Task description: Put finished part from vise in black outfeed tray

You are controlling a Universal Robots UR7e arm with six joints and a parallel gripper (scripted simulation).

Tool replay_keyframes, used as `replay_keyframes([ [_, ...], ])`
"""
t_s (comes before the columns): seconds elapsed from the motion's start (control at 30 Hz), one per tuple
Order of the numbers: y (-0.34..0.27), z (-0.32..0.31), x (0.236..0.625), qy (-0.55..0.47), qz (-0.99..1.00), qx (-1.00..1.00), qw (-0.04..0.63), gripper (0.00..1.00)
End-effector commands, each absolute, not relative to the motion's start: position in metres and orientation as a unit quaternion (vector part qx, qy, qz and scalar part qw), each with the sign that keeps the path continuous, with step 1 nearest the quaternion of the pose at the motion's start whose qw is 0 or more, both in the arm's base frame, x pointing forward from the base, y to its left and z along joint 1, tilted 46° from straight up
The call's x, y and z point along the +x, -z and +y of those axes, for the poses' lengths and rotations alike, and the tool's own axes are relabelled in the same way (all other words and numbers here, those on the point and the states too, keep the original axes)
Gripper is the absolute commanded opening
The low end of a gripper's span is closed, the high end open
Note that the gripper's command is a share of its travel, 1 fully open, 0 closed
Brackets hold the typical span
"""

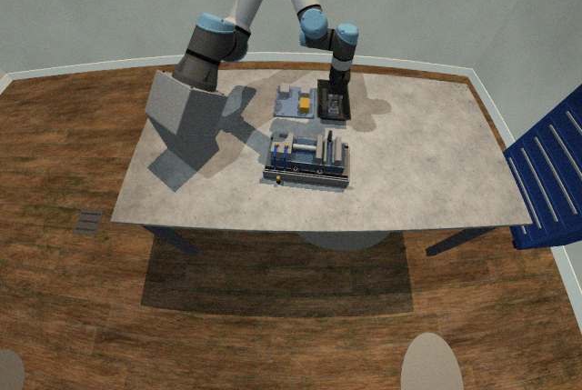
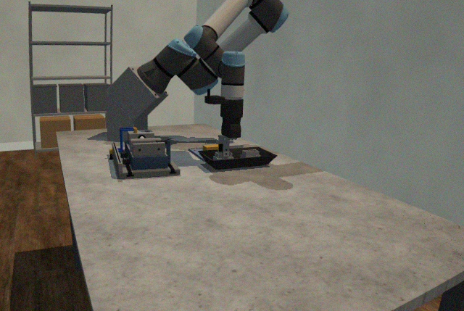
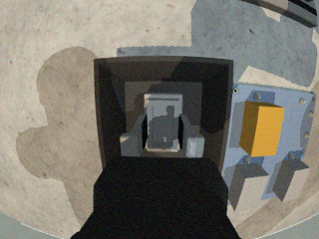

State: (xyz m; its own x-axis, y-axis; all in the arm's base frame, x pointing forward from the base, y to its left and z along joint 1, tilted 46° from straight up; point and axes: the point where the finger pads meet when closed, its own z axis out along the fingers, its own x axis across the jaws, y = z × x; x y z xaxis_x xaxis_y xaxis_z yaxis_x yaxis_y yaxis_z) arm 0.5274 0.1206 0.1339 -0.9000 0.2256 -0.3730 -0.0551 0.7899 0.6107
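My gripper (image 2: 224, 149) points straight down into the black outfeed tray (image 2: 238, 158) and is shut on the finished part (image 2: 223, 155), a grey block with a pocket on top. The wrist view shows the part (image 3: 162, 126) between my fingers, low inside the tray; I cannot tell if it touches the tray floor. A second grey part (image 2: 250, 152) lies in the tray beside it, apart from it. From above, my gripper (image 1: 334, 103) is over the tray's near half (image 1: 334, 101). The vise (image 1: 307, 157) stands nearer the table front, its jaws holding nothing.
A blue fixture plate (image 1: 295, 103) with a yellow block (image 1: 305, 104) lies just left of the tray; it also shows in the wrist view (image 3: 261, 129). The arm's grey base (image 1: 185, 104) stands at the back left. A blue bin (image 1: 549, 165) stands off the table's right edge.
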Motion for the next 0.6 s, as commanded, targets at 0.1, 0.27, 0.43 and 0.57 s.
replay_keyframes([
  [0.1,-0.1343,0.1204,0.5276,-0.321,0.920,0.046,0.219,0.00],
  [0.27,-0.1343,0.1204,0.5276,-0.321,0.920,0.046,0.219,0.00],
  [0.43,-0.1343,0.1204,0.5276,-0.321,0.920,0.046,0.219,1.00],
  [0.57,-0.1343,0.1204,0.5276,-0.321,0.920,0.046,0.219,1.00],
])
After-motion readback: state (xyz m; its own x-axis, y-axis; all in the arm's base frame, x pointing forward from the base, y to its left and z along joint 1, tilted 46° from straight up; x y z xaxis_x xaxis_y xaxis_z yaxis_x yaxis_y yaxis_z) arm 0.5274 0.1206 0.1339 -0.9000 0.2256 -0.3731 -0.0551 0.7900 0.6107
